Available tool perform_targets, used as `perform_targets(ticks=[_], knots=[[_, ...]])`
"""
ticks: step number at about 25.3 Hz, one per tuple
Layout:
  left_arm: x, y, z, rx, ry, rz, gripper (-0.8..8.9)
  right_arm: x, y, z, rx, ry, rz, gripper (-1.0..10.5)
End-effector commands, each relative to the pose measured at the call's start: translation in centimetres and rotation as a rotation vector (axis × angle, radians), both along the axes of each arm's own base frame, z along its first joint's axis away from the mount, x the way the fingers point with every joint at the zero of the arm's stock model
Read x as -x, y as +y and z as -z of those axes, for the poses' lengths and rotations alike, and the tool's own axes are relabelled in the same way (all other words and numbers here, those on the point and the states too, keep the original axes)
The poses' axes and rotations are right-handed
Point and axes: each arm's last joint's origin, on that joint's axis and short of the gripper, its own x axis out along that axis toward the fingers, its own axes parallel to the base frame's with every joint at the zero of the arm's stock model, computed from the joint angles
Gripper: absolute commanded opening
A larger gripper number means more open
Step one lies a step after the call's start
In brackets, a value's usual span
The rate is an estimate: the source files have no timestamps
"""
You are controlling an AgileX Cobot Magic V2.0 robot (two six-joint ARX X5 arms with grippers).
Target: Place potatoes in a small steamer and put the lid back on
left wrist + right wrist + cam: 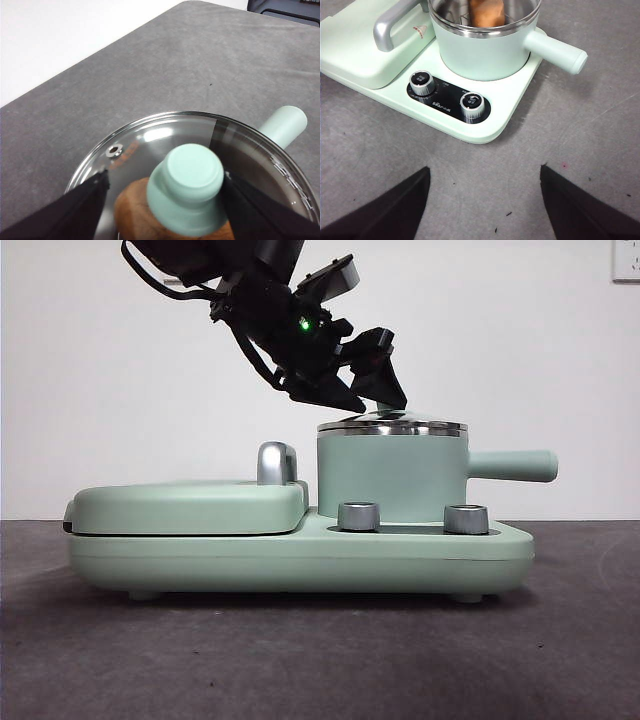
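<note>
The small steamer, mint-green with a straight side handle, stands on the right half of a green cooker base. The glass lid lies on its steel rim. My left gripper hangs just over the lid, open, its jaws on either side of the lid's green knob; one jaw stands clear of the knob. Through the glass lid the orange-brown potatoes show inside the pot. My right gripper is open over the table in front of the steamer, where the potatoes also show.
A flat green griddle cover with a chrome handle fills the base's left half. Two steel dials sit at the base's front. Dark grey table surrounds the cooker.
</note>
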Motion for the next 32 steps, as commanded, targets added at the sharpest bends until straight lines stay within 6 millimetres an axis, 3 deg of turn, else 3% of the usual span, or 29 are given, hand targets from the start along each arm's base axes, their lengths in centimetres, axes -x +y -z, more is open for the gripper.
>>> perform_targets(ticks=[1, 11, 21, 27, 32], knots=[[0.3, -0.2, -1.2, 0.048, 0.006, 0.002, 3.78, -0.1, 0.1, -0.2, -0.016, 0.0, 0.007, 3.4], [0.9, 4.1, -5.1, 0.264, 0.271, -0.057, 3.74, -0.1, 0.1, -0.2, -0.019, 0.0, 0.008, 3.4], [1.4, 10.1, -6.8, 0.263, 0.35, -0.209, 3.74, -0.1, 0.1, -0.2, -0.021, 0.001, 0.009, 3.4], [3.2, 13.7, -6.9, 0.273, 0.345, -0.281, 3.74, -0.1, 0.1, -0.2, -0.021, 0.001, 0.008, 3.4], [6.2, 16.6, -6.1, 0.273, 0.346, -0.337, 3.74, -0.1, 0.1, -0.2, -0.023, 0.002, 0.007, 3.4]])
